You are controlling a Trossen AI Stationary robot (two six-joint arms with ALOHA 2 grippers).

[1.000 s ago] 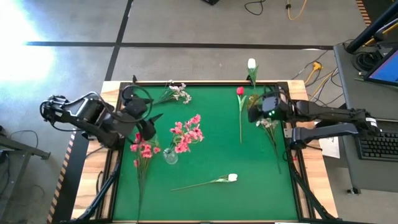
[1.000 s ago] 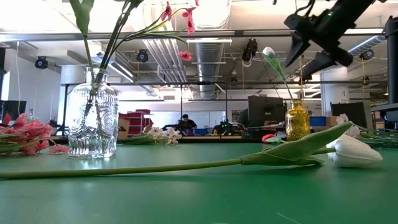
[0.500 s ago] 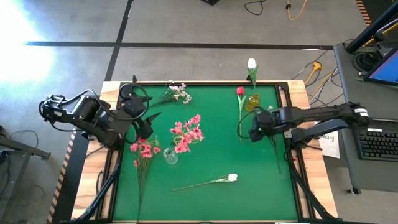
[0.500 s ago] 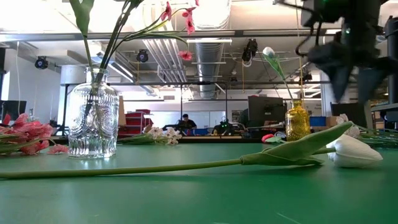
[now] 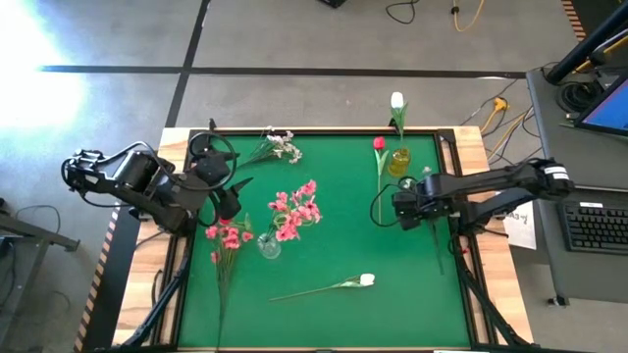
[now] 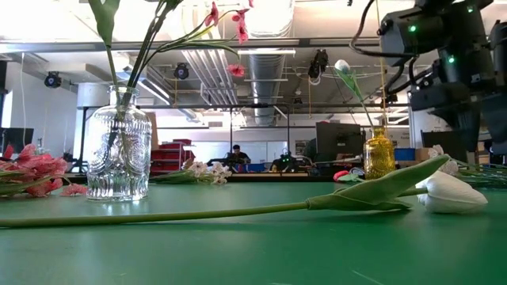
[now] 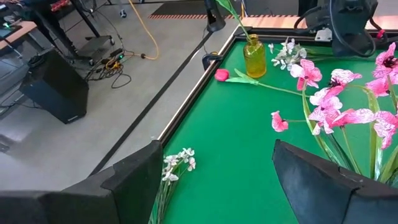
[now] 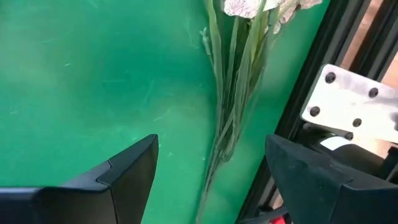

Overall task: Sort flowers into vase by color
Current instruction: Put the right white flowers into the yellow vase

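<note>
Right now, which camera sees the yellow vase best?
The left wrist view: the whole yellow vase shows, clear of anything in front. The low view shows it far off, the high view only from above, small. The right wrist view misses it.

Green table (image 5: 334,255) with loose flowers (image 5: 228,238), two vases (image 5: 269,246).

Vases: two, one clear glass vase (image 5: 268,245) and one yellow vase (image 5: 398,161).

White tulips: two, one (image 5: 366,280) lying on the bench (image 5: 334,245), one (image 5: 397,101) standing in the yellow vase.

Red tulip (image 5: 379,144): one, lying flat.

Pink sprays: two, one (image 5: 297,208) in the clear vase, one (image 5: 228,236) lying beside it.

White-blossom sprays: apparently two, one (image 5: 282,145) at the far edge and one (image 8: 239,81) at the right edge, though the latter is partly covered.
</note>
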